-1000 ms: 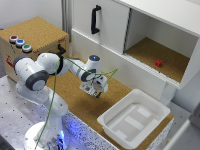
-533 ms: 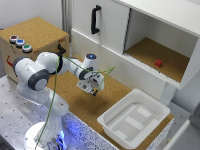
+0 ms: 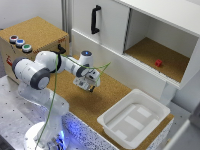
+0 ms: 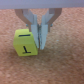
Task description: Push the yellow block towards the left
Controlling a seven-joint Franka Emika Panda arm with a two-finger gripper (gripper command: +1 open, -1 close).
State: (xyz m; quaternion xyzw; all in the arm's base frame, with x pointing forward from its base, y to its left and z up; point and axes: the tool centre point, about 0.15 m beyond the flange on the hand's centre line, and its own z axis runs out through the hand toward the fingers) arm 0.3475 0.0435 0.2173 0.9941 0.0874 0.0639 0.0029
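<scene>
There is one robot arm [image 3: 42, 67], white and round, and it reaches out over the brown cork floor [image 3: 85, 105]. At its end is one gripper [image 3: 89, 88], hanging low over the cork, close to the front of the white cupboard [image 3: 105, 30]. Up close, the wrist view shows its two fingers [image 4: 42, 32] pointing down at the cork with no gap between them, so the gripper is shut and holds nothing. One yellow block [image 4: 25, 42] sits on the cork right beside the fingers, touching or almost touching one of them. It has a black letter T on one face. In the exterior view I cannot pick the block out under the gripper. One small red block [image 3: 158, 63] lies on the cork shelf inside the open part of the cupboard, far off on the exterior view's right. One white tray [image 3: 134, 117] rests on the cork near the front, on the exterior view's right of the gripper. One cork box [image 3: 35, 35] stands on the exterior view's left, and I count three round buttons [image 3: 20, 43] on top of it. The cupboard door has one black handle [image 3: 94, 19].
</scene>
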